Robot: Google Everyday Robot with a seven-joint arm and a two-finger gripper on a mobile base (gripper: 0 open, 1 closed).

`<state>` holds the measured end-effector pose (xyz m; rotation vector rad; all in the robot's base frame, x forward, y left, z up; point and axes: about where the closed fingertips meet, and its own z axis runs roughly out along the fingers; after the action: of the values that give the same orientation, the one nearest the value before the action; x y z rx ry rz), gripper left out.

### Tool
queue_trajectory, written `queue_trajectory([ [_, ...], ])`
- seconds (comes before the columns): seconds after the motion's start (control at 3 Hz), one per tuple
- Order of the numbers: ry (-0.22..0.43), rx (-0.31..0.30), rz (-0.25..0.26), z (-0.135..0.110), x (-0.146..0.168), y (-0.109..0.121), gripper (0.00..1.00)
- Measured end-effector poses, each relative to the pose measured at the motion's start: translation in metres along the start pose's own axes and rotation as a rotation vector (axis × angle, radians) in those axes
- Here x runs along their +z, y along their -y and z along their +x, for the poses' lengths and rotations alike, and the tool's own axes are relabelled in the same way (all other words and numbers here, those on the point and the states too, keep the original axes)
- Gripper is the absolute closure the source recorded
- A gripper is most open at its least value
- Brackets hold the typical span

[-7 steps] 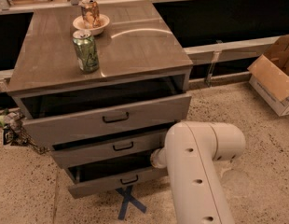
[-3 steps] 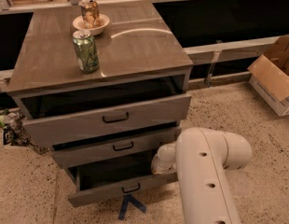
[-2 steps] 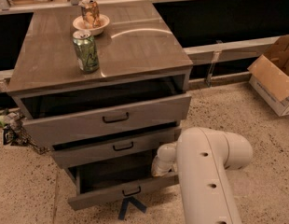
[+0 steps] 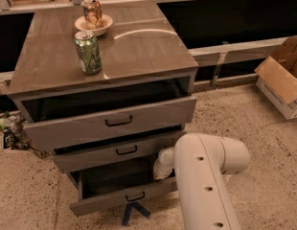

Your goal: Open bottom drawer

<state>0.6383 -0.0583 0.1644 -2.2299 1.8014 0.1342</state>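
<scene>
looking at: bottom drawer (image 4: 122,198) out furthest, inside exposed
your tool (image 4: 163,164): at drawer's right end, grip state can't tell

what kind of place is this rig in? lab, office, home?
Probably a lab or office test area, not a home: a blue tape mark on the speckled floor, an open cardboard box on that floor, a drawer cabinet. The tool sits at the bottom drawer.
</scene>
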Motion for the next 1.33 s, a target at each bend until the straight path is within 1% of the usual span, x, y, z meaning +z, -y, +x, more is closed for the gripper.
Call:
queue_trajectory([
  [0.67,0.002,0.002,-0.032,0.005,0.021,-0.01,1.0],
  [1.0,0.021,0.018,-0.078,0.004,0.025,-0.022,1.0],
  [1.33,0.048,0.032,-0.139,-0.001,0.024,-0.038,1.0],
])
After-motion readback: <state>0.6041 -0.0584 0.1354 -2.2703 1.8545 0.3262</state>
